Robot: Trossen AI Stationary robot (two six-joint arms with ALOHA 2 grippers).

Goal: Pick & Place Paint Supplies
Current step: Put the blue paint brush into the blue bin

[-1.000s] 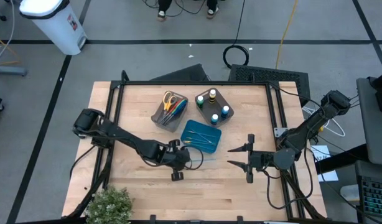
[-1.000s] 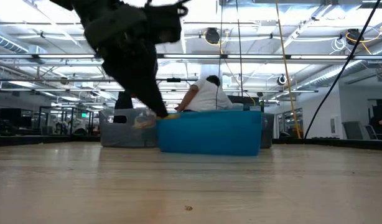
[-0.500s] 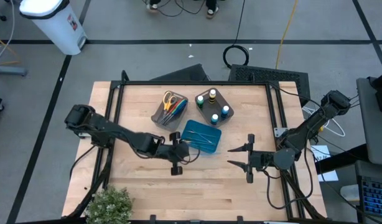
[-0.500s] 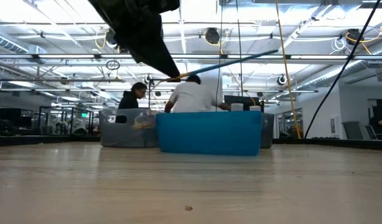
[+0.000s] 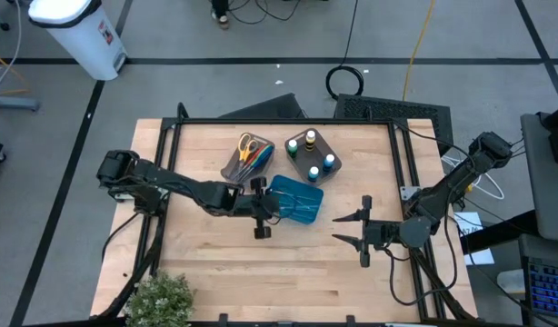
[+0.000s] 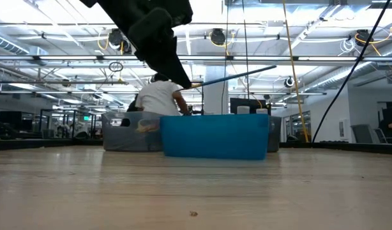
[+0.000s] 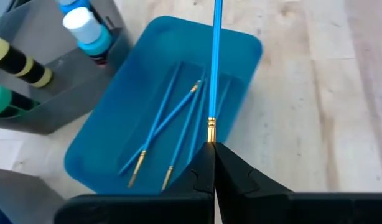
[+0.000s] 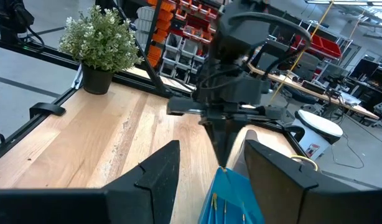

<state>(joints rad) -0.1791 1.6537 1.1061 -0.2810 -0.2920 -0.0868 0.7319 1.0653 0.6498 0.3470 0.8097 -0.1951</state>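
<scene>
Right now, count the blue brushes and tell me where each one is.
About 6. One blue brush is pinched in the left gripper, held above the teal tray. About five lie inside the tray. More may be hidden under them.

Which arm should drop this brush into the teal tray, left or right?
Left. Its tool is shut on the blue brush directly above the teal tray, where other brushes lie. The right tool waits open, apart from the tray.
</scene>
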